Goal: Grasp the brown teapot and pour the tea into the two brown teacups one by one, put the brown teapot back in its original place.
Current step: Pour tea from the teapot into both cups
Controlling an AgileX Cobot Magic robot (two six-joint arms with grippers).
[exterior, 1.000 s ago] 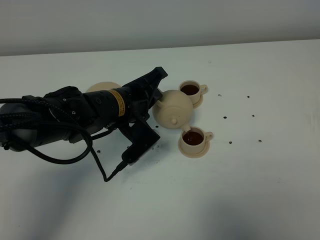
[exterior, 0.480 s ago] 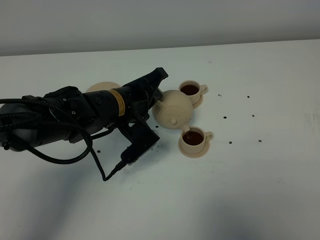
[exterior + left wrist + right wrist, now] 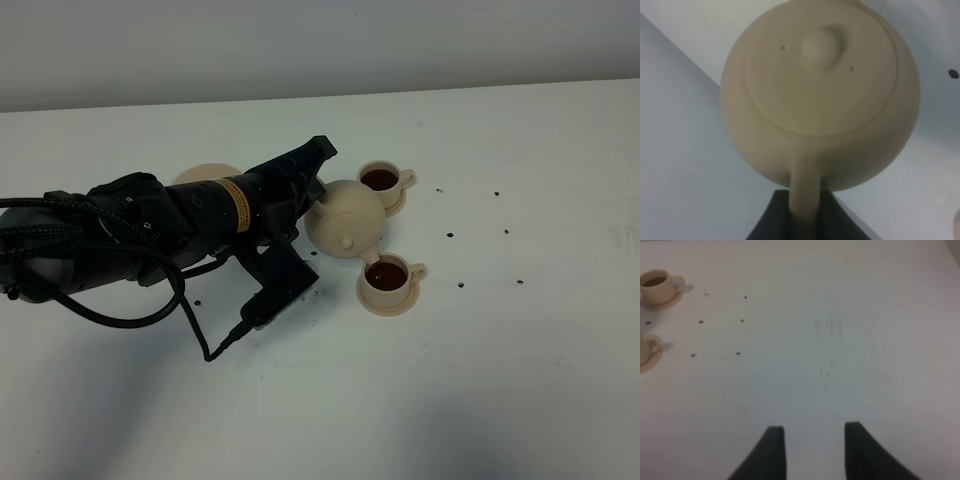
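The brown teapot [image 3: 347, 215] hangs tipped between the two brown teacups, its lid knob turned toward the camera and its spout over the near teacup [image 3: 387, 277]. The far teacup [image 3: 381, 180] stands just behind it. Both cups sit on small saucers and hold dark tea. My left gripper [image 3: 308, 205] is shut on the teapot's loop handle [image 3: 804, 192], and the teapot [image 3: 820, 95] fills the left wrist view. The wide round saucer [image 3: 205, 174] shows partly behind the left arm. My right gripper [image 3: 812, 452] stands open over bare table, with both teacups [image 3: 657, 284] far off.
The black left arm [image 3: 150, 225] and its cable lie across the left half of the white table [image 3: 520, 380]. Small dark specks [image 3: 450, 236] dot the table to the right of the cups.
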